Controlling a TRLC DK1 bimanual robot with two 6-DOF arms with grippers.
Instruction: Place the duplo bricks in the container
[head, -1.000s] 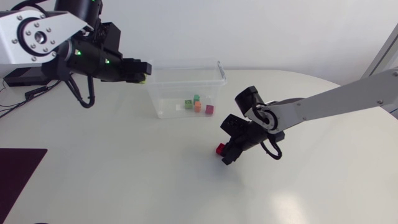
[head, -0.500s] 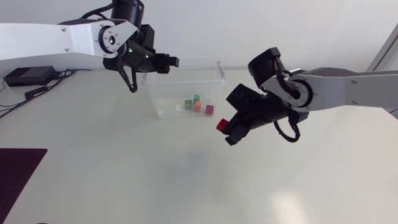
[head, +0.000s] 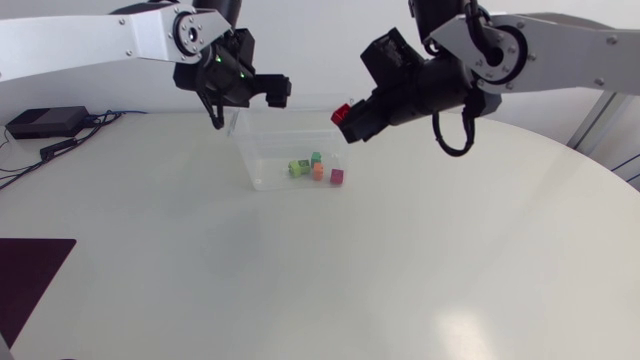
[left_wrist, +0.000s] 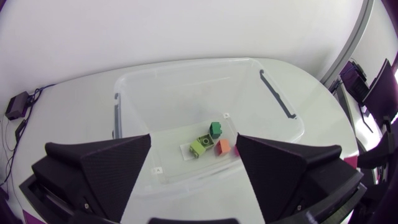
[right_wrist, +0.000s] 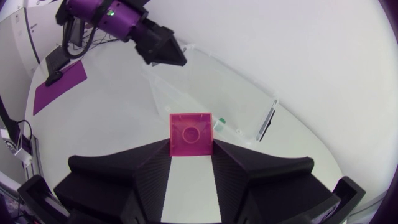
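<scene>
Pinching the red brick (head: 342, 112) by its flat sides, your right end effector (head: 351, 120) holds a seemingly light, rigid, slick piece; your left end effector (head: 279, 92) gapes empty.

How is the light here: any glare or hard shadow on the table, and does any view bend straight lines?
Head view: soft, even light; only a pale sheen on the table, no hard shadows; the clear container has faint walls. Left wrist view: fisheye bows the container's rim. Right wrist view: the brick in the right gripper is evenly lit.

The left pincer (left_wrist: 194, 140) hides most of the pink brick (left_wrist: 236, 150) in the container (left_wrist: 186, 74).
</scene>
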